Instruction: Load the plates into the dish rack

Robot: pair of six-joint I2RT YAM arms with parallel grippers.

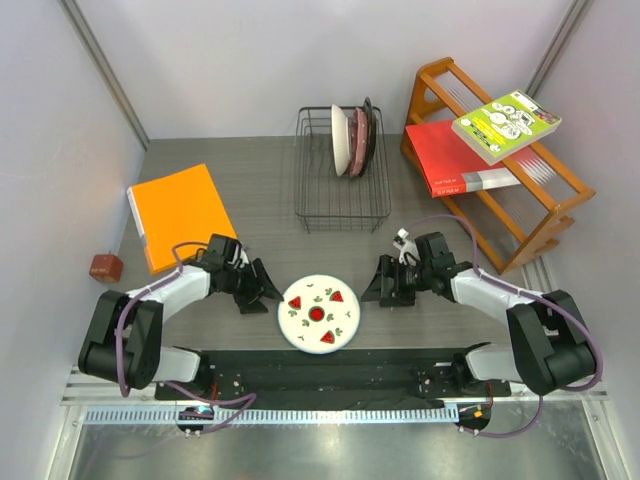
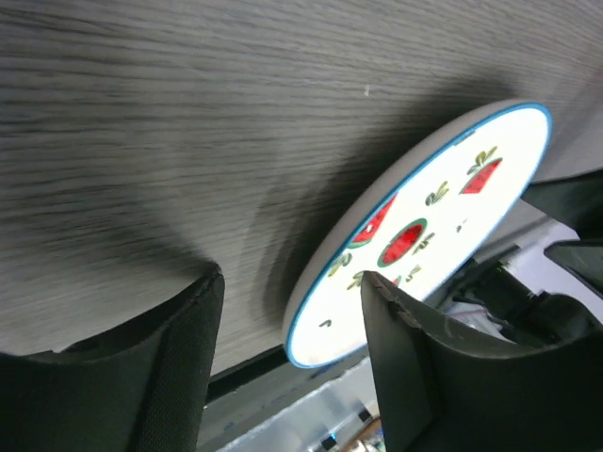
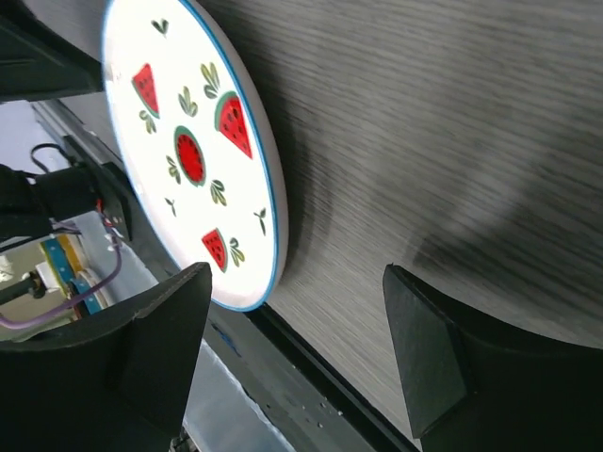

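A white plate with red fruit motifs [image 1: 320, 313] [image 2: 429, 231] [image 3: 188, 141] lies flat near the table's front edge, between my two grippers. My left gripper [image 1: 270, 291] [image 2: 292, 315] is open at the plate's left rim, which shows in the gap between the fingers [image 2: 415, 367], not pinched. My right gripper [image 1: 376, 286] [image 3: 297, 315] is open just right of the plate, with the plate's rim partly showing between its fingers [image 3: 429, 353]. The black wire dish rack [image 1: 330, 205] stands at the back centre. Other plates [image 1: 354, 140] stand on edge in its right half.
An orange folder [image 1: 180, 213] lies at the left, with a small red-brown block [image 1: 106, 266] near the left wall. An orange wooden shelf [image 1: 545, 215] at the back right carries a red book [image 1: 450, 160] and a green-white book [image 1: 506, 125].
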